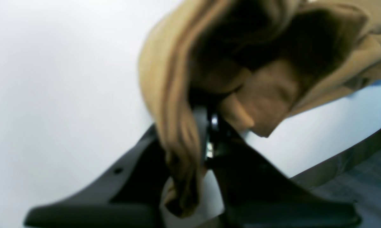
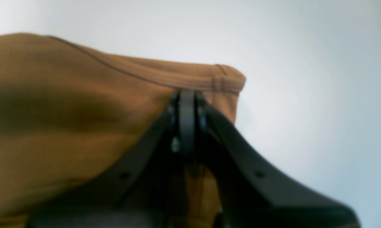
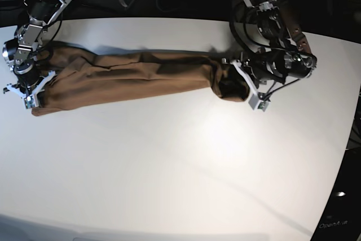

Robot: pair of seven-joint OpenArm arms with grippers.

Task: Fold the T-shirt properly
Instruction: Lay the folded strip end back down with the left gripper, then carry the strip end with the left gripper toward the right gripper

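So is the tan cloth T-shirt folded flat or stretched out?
Stretched out: the tan cloth T-shirt hangs as a long band between both grippers, not folded flat.

White table [image 3: 186, 156], T-shirt [image 3: 135, 74] seemingly stretched across

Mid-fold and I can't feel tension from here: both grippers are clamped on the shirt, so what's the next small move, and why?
Probably carry the left gripper's end inward over the shirt, toward the right gripper, and keep the right one still. The left gripper is shut on a bunched end of the T-shirt, the right gripper is shut on a hemmed corner, and the cloth is stretched long between them, so folding it over seems the safest next step.
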